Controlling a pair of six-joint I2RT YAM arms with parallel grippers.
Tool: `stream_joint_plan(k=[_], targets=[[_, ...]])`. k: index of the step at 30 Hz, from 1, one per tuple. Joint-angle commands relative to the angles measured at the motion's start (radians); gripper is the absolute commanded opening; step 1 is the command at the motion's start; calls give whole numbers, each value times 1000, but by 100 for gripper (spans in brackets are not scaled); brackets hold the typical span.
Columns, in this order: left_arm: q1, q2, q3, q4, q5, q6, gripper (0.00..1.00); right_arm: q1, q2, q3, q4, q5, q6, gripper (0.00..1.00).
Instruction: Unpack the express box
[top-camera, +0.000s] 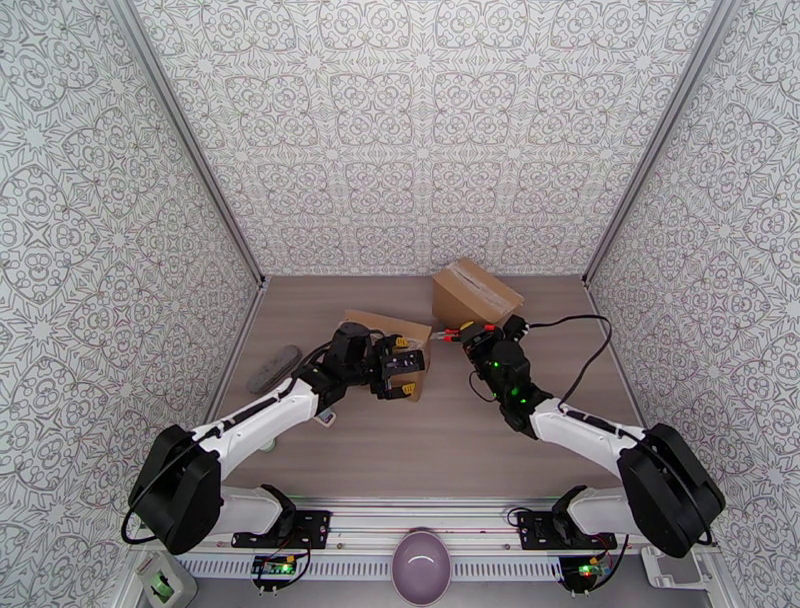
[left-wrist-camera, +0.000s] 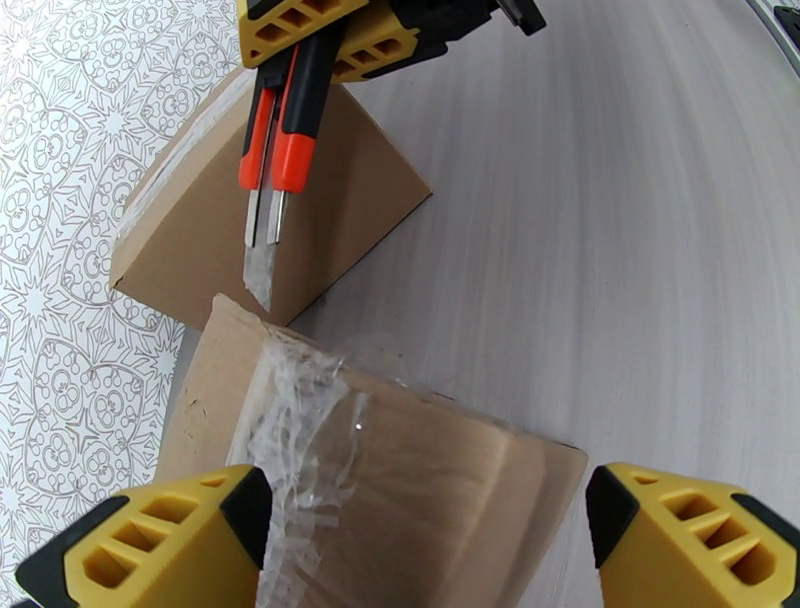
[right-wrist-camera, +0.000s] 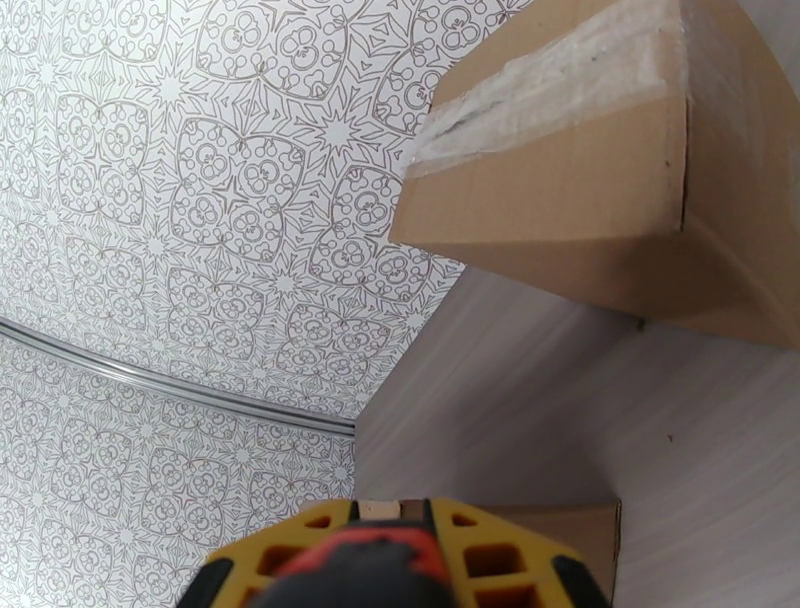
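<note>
At lower centre, the released left claw (left-wrist-camera: 420, 545) hovers over the express box (left-wrist-camera: 440, 470): probably light, stiff cardboard, best gripped by its sides. The right claw (left-wrist-camera: 335, 35) clenches a cutter (left-wrist-camera: 272, 150).

Grey-brown wood-grain table (top-camera: 450, 440), walled in on three sides. Near the middle of it, a cardboard box (left-wrist-camera: 440, 470) sealed with wrinkled clear tape. Just beyond, to the right and near the back wall, a second cardboard box (top-camera: 478, 290), close to the first but apart, also taped on top. By the left edge, a flat grey oval pad (top-camera: 274, 367).
</note>
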Motion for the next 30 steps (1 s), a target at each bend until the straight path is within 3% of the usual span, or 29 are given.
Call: stream_joint_plan(k=[1, 30], targets=[[4, -5, -17, 26, 15, -18, 89, 7, 16, 13, 50, -15, 20, 0], [-2, 30, -6, 32, -19, -22, 88, 11, 11, 17, 48, -33, 49, 0]])
